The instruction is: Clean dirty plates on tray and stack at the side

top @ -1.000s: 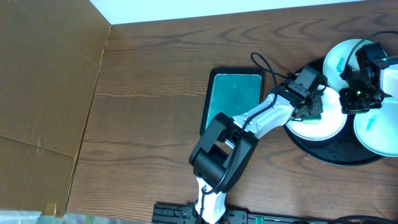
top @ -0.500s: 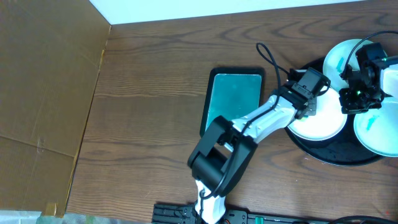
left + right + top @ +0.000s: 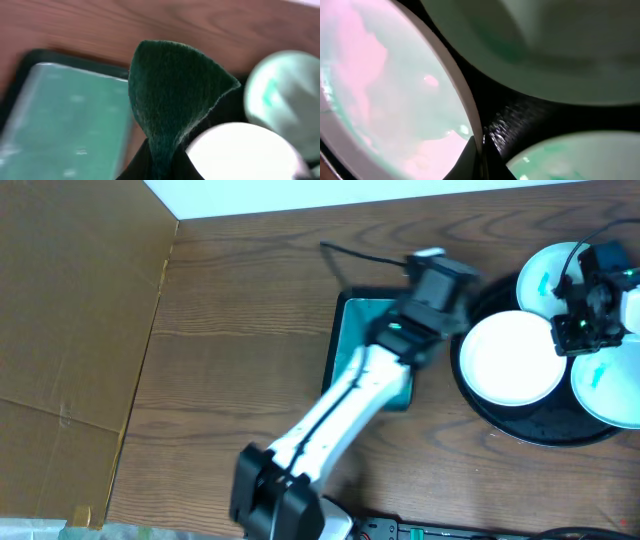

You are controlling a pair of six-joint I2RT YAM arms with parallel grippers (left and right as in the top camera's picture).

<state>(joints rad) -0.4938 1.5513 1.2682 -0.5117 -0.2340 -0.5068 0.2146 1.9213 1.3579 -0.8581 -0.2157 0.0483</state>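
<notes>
The tray, round and black with a raised rim, lies at the right end of the wooden surface, and its right edge runs out of the overhead view. Of the three plates, only the left one sits wholly inside that rim. The left plate shows a plain white face, while the rear plate and the right plate each carry a teal smear. The plates are set close together, with only narrow strips of black between their edges and a wider bare crescent of tray floor along the near side. The left gripper is clamped on the lower corner of a green scouring pad, which stands up from the fingers in a fan. In the overhead view the left arm is blurred, and its end hangs over the far right corner of a rectangular tray with a teal inside, just beside the round tray's left rim. Only a narrow strip of wood separates the two trays. The right gripper is low among the plates. Its fingers are drawn narrow at one plate's rim, but whether they pinch that rim cannot be told. Broad bare wood lies left of the rectangular tray, reaching as far as a cardboard panel along the left side.
</notes>
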